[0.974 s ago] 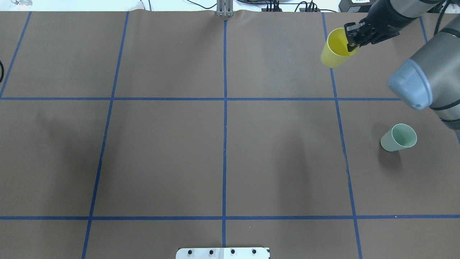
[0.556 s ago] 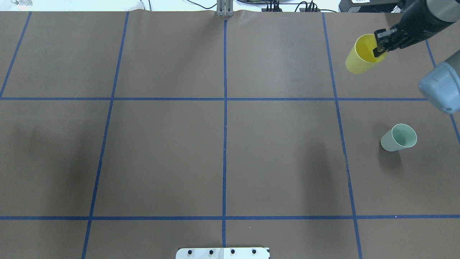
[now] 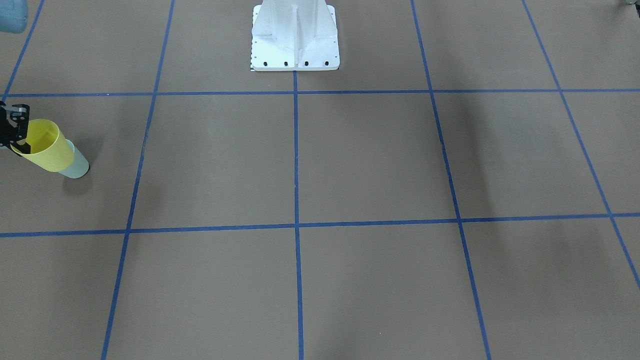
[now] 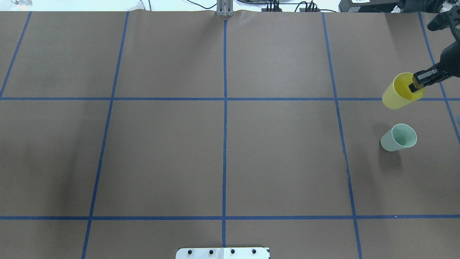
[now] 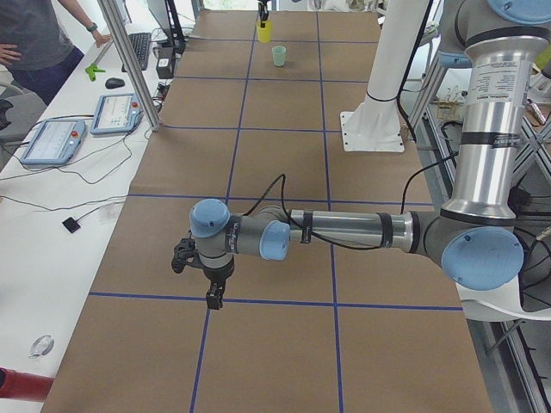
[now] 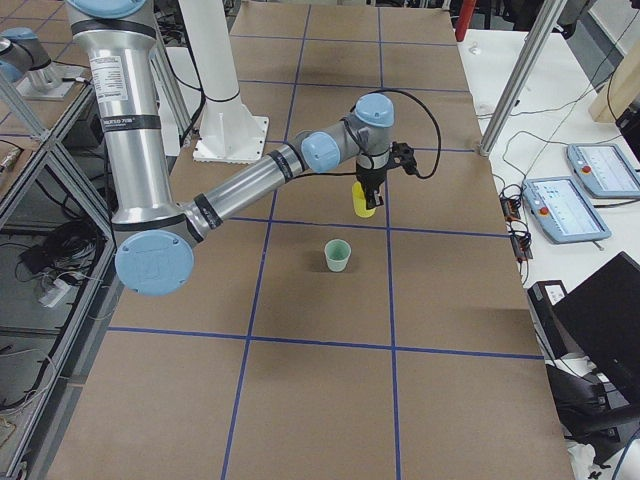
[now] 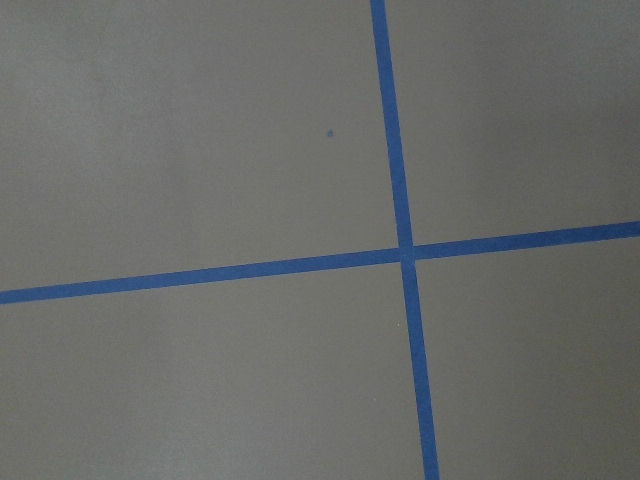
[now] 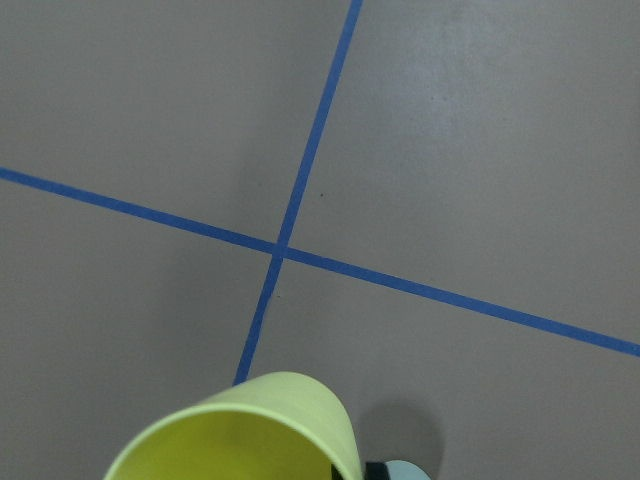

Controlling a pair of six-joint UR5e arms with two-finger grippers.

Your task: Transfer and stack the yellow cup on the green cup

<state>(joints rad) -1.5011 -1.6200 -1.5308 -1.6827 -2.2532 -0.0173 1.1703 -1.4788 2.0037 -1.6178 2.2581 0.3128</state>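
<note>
Yellow cup (image 4: 397, 97), rim clamped by right fingers (image 4: 416, 85), held above bench (image 4: 280, 144), just beyond green cup (image 4: 398, 137); left fingers (image 5: 212, 296): empty, open or closed cannot be told.

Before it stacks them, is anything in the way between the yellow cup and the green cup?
Nothing visible. The right claw holds the yellow cup by its rim, apart from the upright green cup; only table surface and a blue tape line lie between.

Silver-grey tube arms (image 6: 128, 130), pale blue joint caps (image 6: 153, 263), printed label (image 5: 495, 82), black left claw (image 5: 213, 298) and right claw (image 4: 417, 84), white pedestal (image 3: 295, 35).
</note>
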